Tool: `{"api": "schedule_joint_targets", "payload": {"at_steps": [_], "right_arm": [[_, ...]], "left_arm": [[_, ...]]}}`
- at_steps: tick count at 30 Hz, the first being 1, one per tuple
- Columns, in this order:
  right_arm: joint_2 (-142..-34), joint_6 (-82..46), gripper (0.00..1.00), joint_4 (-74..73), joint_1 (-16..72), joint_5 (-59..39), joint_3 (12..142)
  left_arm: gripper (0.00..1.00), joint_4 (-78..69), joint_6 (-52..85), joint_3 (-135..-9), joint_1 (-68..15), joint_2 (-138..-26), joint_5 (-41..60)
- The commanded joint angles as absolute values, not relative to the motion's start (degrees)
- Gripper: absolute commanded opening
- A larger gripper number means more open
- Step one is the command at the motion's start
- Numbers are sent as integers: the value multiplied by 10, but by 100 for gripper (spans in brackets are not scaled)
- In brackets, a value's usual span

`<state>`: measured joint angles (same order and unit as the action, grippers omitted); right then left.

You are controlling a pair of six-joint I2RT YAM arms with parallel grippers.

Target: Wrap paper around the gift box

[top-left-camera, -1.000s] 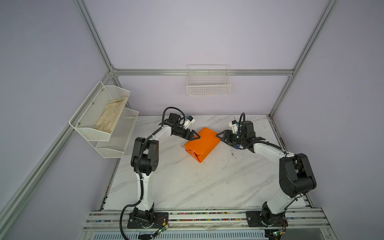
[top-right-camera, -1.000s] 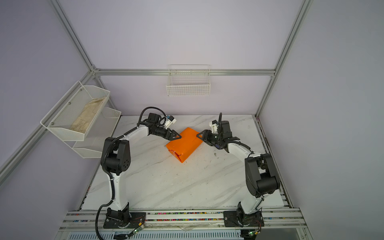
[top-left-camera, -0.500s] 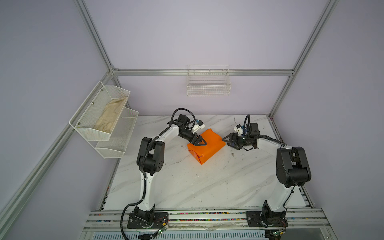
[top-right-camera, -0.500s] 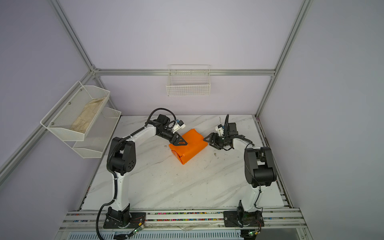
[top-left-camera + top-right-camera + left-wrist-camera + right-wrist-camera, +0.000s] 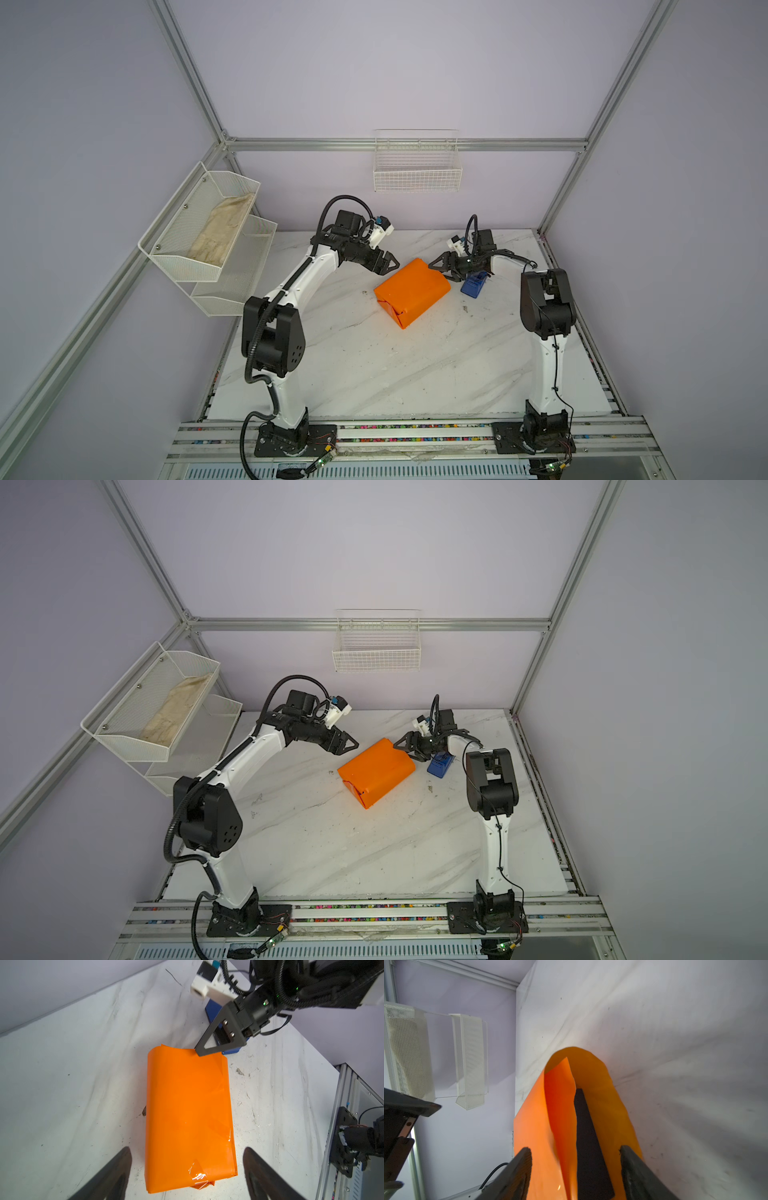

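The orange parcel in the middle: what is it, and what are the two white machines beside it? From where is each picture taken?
The white machines are robot arms, each ending in a gripper. Two pictures look down on the whole marble table; the two close ones come from cameras on the arms' wrists. The parcel is orange paper folded around a dark gift box, visible only through the unfolded end. A blue tape dispenser stands beside that end. The left gripper hovers open at the folded end; the right gripper is open, its jaws either side of the loose paper. Nothing is held.
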<state>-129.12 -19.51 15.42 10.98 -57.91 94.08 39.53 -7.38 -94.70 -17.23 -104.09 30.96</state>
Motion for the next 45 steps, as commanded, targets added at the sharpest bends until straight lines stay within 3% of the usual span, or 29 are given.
{"api": "schedule_joint_targets", "payload": {"at_steps": [1, 4, 14, 21, 34, 40, 45], "right_arm": [[-1309, -172, 65, 194, 125, -644, 970], [-1299, -184, 56, 176, 125, -659, 956], [-1225, -216, 14, 166, 140, -665, 929], [-1181, -193, 0, 254, 170, -605, 969], [-1129, -143, 0, 466, 270, -424, 1111], [-1110, -131, 0, 501, 330, -337, 1063], [-1099, -136, 18, 506, 356, -312, 1037]], "left_arm": [[83, 354, -28, -877, -171, -1006, 286], [83, 351, -29, -848, -172, -985, 265], [83, 363, -49, -811, -171, -951, 238], [83, 372, -40, -809, -171, -933, 211], [84, 373, -7, -772, -170, -844, 184], [84, 372, -3, -737, -170, -826, 171], [84, 381, 3, -718, -170, -818, 155]]}}
